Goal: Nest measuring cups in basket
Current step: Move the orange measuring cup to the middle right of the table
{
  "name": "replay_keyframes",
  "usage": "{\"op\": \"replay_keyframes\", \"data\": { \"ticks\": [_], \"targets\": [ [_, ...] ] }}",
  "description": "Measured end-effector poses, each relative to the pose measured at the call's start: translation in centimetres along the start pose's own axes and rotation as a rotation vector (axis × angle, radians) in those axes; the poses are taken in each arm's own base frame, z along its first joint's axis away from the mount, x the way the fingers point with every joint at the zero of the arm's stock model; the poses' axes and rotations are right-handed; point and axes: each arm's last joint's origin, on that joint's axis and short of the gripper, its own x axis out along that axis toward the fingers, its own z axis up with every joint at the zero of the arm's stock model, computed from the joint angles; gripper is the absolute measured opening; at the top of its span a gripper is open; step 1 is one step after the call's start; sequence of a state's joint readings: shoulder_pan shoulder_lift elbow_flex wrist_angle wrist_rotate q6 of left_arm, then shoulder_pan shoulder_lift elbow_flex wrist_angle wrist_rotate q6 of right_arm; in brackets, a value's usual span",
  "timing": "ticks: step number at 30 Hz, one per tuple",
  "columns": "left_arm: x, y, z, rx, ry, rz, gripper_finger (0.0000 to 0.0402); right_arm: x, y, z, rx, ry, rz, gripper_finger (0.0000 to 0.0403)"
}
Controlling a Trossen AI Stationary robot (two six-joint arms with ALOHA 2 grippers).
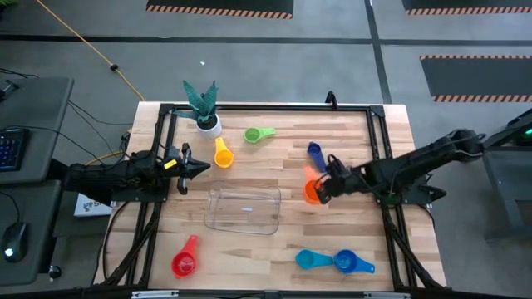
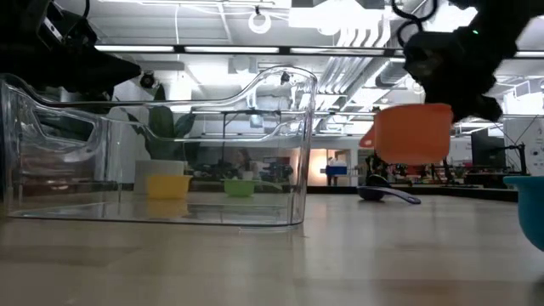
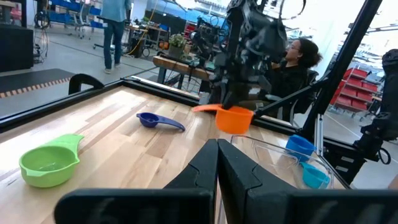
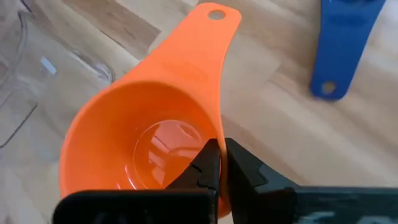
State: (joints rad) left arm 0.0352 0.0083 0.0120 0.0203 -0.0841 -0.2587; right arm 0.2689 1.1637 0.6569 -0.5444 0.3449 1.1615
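Seven measuring cups (image 1: 312, 190) (one orange, in right gripper (image 1: 322, 188)), one basket (image 1: 243, 209)

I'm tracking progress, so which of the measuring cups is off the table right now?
The orange cup, pinched by the right gripper and hanging clear of the wood; the others lie flat.
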Motion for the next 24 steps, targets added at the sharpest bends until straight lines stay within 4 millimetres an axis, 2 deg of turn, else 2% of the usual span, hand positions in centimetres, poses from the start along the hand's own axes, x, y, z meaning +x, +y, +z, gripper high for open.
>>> {"op": "replay_keyframes", "data": {
  "ticks": [4,13,24],
  "targets": [
    [0.0,0.0,0.0,0.0,0.0,0.0,0.0001,0.3,-0.3,-1.0,0.01,0.003,0.001,0.0001],
    [0.0,0.0,0.0,0.0,0.0,0.0,0.0001,0.8,-0.4,-1.3,-0.012,-0.016,-0.051,0.0],
    [0.0,0.0,0.0,0.0,0.0,0.0,0.0001,3.4,2.3,-1.3,-0.071,0.01,-0.142,0.0]
  ]
}}
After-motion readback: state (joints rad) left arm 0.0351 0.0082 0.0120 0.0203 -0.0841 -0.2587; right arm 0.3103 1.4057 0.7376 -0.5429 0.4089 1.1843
